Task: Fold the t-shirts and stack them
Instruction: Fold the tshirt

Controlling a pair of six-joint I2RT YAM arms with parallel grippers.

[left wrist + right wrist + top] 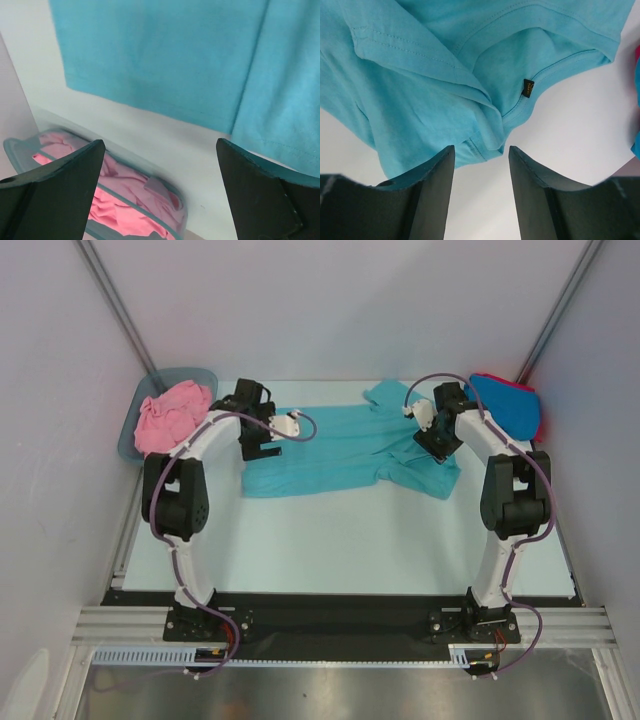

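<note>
A teal t-shirt lies spread flat across the middle of the table, with its collar end bunched at the right. My left gripper hovers over its left hem, wide open and empty. In the left wrist view the gripper has the tub and a little bare table between its fingers and the teal t-shirt beyond. My right gripper is over the collar end. In the right wrist view it is part open, and the teal t-shirt's folded edge lies just past the tips. A pink t-shirt is crumpled in the tub. A bright blue t-shirt lies on a red one.
The grey-blue plastic tub stands at the back left corner against the wall; in the left wrist view the tub is close below the fingers. The blue and red pile sits at the back right corner. White walls enclose the table on three sides.
</note>
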